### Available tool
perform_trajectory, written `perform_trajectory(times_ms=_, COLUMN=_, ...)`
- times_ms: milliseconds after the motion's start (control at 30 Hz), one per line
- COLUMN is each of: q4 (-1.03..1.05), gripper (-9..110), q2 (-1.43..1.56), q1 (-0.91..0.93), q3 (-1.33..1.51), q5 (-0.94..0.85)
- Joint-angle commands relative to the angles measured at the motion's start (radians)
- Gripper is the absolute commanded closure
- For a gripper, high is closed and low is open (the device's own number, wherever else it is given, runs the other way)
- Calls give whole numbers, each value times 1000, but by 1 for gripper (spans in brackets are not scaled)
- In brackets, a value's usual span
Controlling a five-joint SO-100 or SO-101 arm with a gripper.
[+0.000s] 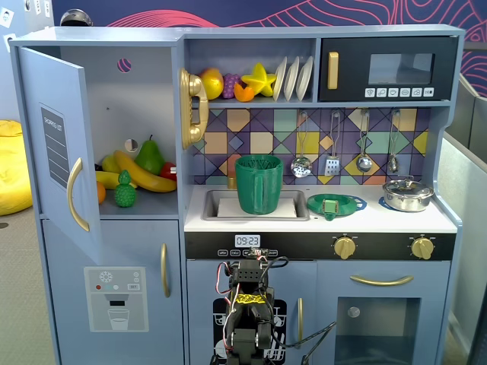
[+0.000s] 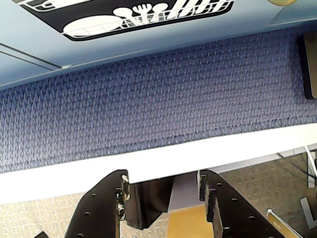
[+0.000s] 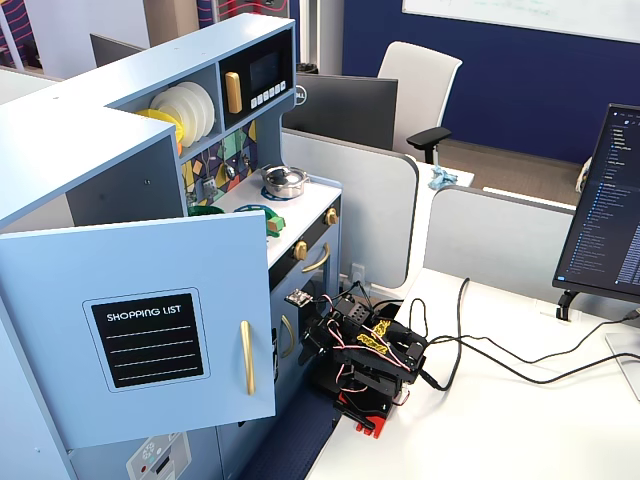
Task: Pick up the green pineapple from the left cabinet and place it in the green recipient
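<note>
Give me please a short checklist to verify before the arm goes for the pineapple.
1. Cabinet door open: ok.
2. Pineapple visible on the cabinet shelf, in front of the bananas: ok.
3. Gripper open and empty in the wrist view: ok.
4. Green cup upright in the sink: ok.
5. Cup empty inside: cannot tell.
6. Arm close to the pineapple: not ok; it is folded low in front of the kitchen.

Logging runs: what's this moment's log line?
gripper: open, empty, low | pineapple: in cabinet, door open | cup: in sink
</note>
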Motion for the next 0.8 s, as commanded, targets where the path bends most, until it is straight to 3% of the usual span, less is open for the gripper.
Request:
perform_trajectory(times_ms=0, q4=210, gripper=101, q2=-11, q1=48, q3=-3, q5=-35)
perform_trajectory(times_ms=367, q4=173, gripper=101, q2=-11, q1=9, q3=-3, q5=-69)
perform_trajectory(times_ms=467, q4=-20, gripper=101, q2=-12, q1=-58, q3=-29, q5=-71)
perform_trajectory(times_ms=567, q4=-250, gripper=93, q2=-28, q1=-221, q3=-135, q5=38)
perform_trajectory(times_ms=767, q4=-686, gripper=85, q2=-261, q1=-545, q3=-400, q5=-156)
